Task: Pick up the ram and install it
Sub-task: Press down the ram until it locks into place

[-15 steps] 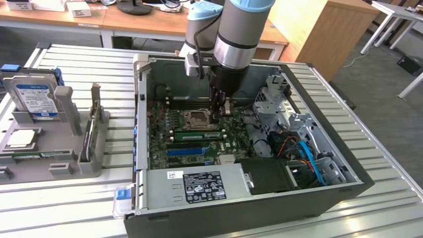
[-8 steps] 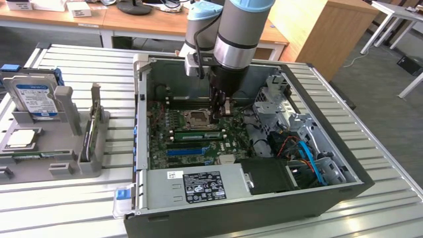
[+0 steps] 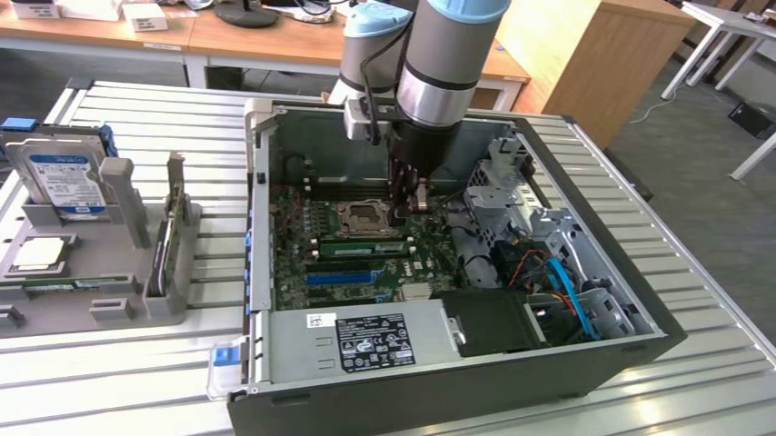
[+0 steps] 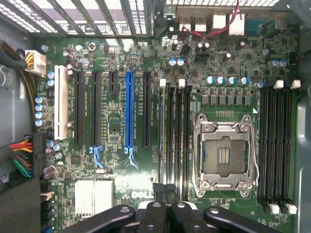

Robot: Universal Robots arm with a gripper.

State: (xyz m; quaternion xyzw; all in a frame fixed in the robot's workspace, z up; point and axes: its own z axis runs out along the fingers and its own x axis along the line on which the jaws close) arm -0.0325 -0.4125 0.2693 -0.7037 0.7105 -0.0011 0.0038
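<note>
Starting at the exterior view's left, the grey tray (image 3: 127, 272) with the hard drive (image 3: 67, 182) sits well away from my gripper (image 3: 408, 213), outside the case (image 3: 424, 400). I take it for a parts rack, kept clear of the work.

Moving in, the blue slot (image 3: 340, 276) lies off to one side of the fingertips and apart from them.

Next is the ram (image 3: 360, 245). It stands on edge in a memory slot just beside the processor socket (image 3: 363, 218), not in the tool. On the wrist camera the ram (image 4: 168, 136) runs straight away from the gripper (image 4: 164, 190), with its near end just below the tips.

The tool hangs upright over the board, fingers pressed together with nothing between them. I read that as deliberate: shut fingers make one blunt tip for pushing on the stick's top edge, and a straight-down approach keeps the push in line with the slot. I cannot tell whether the tips touch the stick.

Past the socket, on the far side from the tool, a second bank of memory slots (image 4: 277, 145) stands empty. The drive cage (image 3: 497, 195) lies beyond the gripper, apart from it.
</note>
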